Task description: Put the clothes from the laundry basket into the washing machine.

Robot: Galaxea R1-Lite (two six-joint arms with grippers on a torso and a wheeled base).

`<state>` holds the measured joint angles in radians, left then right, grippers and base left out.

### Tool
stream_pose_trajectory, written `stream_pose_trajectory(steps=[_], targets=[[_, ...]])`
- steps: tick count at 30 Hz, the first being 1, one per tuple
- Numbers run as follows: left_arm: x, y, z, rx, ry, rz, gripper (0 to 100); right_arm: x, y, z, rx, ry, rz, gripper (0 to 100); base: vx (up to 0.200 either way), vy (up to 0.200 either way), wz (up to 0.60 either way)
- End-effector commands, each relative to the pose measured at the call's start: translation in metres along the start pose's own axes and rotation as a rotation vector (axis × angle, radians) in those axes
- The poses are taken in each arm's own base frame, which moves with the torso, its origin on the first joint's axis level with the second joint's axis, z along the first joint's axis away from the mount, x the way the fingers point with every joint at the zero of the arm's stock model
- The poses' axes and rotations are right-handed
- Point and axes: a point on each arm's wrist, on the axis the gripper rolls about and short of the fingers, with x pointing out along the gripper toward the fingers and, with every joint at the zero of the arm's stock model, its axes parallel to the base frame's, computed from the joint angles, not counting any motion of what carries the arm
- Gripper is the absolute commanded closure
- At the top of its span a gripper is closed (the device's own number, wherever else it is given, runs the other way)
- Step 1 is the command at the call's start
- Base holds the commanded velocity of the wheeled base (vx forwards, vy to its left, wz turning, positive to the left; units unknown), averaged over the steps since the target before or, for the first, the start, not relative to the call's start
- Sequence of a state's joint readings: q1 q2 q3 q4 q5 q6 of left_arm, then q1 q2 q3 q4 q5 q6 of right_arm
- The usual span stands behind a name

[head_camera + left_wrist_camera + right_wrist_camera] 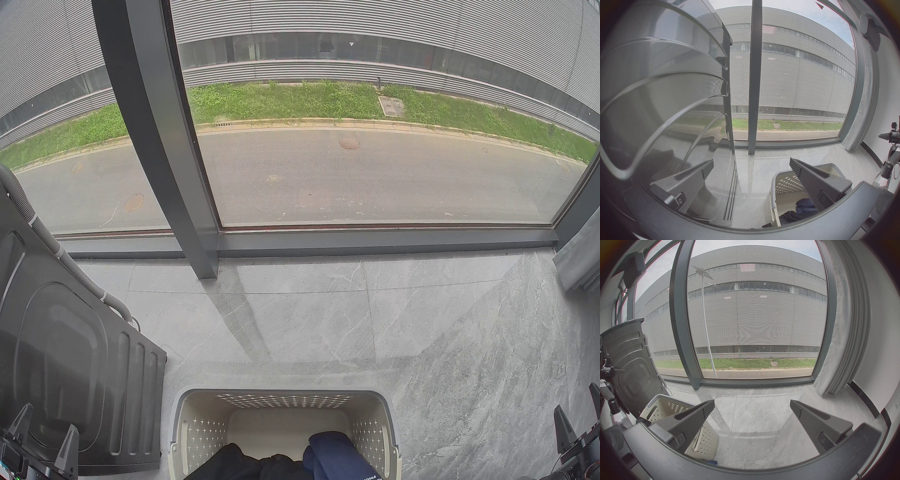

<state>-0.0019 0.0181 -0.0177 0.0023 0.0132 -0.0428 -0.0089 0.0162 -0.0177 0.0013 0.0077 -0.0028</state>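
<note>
Cream plastic laundry basket [187, 431] sits on the floor [437, 325] at the near edge of the head view, holding a navy garment [337, 456] beside a black garment [237, 465]. Just to its left stands the washing machine [69, 369], a dark ribbed panel facing the room. The left pincer [49, 425] and right pincer [576, 406] both hang with fingers apart. The right wrist view takes in a pale curtain [847, 333] beside the tall window [756, 318]. The floor is grey stone-look tile.

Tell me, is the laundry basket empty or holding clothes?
Holding clothes: a black garment and a blue garment lie inside the laundry basket.
</note>
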Motion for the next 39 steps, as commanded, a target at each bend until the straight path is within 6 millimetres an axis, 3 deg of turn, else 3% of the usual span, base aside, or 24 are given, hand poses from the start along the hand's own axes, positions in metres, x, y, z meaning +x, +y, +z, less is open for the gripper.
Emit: stream_pose_trajectory(steps=[1, 9, 39], targets=[[0.0004, 0.0002, -0.0043, 0.0, 0.006, 0.001, 0, 0.0008, 0.0, -0.0046, 0.0, 0.011, 0.0, 0, 0.0, 0.0, 0.0], [0.0003, 0.0002, -0.0042, 0.0, 0.003, 0.0, 0, 0.0008, 0.0, -0.0046, 0.0, 0.011, 0.0, 0, 0.0, 0.0, 0.0], [0.0004, 0.0002, -0.0043, 0.0, 0.006, 0.0, 0, 0.0009, 0.0, -0.005, 0.0, 0.012, 0.0, 0, -0.2, 0.0, 0.0]])
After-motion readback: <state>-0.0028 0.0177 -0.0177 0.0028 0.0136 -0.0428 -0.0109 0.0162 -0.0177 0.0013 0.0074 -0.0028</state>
